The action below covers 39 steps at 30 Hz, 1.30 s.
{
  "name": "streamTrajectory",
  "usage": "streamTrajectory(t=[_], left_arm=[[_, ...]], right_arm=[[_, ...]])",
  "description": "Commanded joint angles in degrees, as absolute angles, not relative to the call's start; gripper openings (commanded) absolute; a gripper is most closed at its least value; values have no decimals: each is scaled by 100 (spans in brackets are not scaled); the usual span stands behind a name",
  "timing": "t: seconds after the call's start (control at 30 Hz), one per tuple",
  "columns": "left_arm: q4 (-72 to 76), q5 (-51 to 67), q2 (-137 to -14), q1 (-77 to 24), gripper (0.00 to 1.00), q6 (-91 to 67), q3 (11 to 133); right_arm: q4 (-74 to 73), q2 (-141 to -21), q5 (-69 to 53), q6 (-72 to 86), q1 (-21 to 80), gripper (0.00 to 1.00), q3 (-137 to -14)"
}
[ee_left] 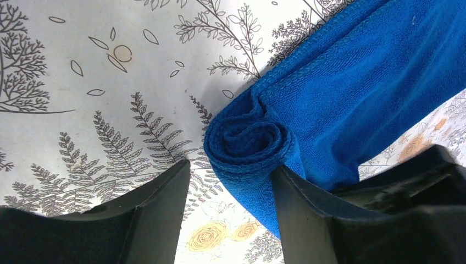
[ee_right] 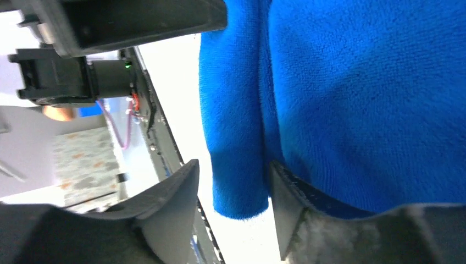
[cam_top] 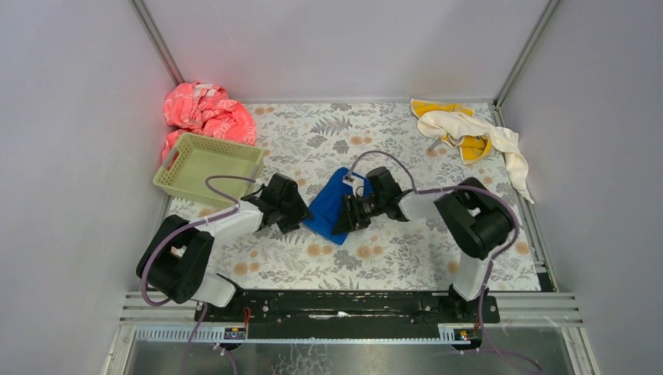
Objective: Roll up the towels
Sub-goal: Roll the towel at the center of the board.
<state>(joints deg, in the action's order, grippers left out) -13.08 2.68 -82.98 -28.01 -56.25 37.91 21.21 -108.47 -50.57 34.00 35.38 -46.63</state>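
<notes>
The royal blue towel [cam_top: 327,205] lies mid-table, partly rolled from its near edge, with flat cloth [ee_left: 357,77] stretching beyond the roll. My left gripper [cam_top: 299,217] is at the roll's left end. In the left wrist view, the left gripper [ee_left: 231,165] is open, and the spiral end [ee_left: 247,140] sits against the right finger with a gap to the left one. My right gripper [cam_top: 345,219] faces it from the right. The right gripper [ee_right: 233,163] is open astride the rolled fold [ee_right: 236,137]. The cream-white towel [cam_top: 477,127] lies over the yellow-orange towel [cam_top: 431,107] at the back right.
A pale green basket [cam_top: 209,141] stands at the back left, with a pink-red patterned cloth [cam_top: 207,113] heaped behind it. Grey walls close in the floral table [cam_top: 406,250] on three sides. The arms' black base rail [cam_top: 344,305] runs along the near edge.
</notes>
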Motion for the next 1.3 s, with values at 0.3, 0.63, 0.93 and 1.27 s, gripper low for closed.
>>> streamTrajectory(t=[0.3,0.63,0.93,1.27], left_arm=[[-1195,67,-8360,-2812,54,-5739,3444],[-1163,65,-8327,-2807,54,-5875,3336],[-1036,216,-8315,-2734,54,-5993,3168],[-983,343,-8272,-2599,54,-5923,3120]], right_arm=[[-183,-8707,-551,136,5196,72,-5153],[377,-8751,755,-981,6470,66,-4878],[505,-9497,1243,-1321,6627,63,-4941],[365,-10270,1061,-1584,6487,40,-5336]])
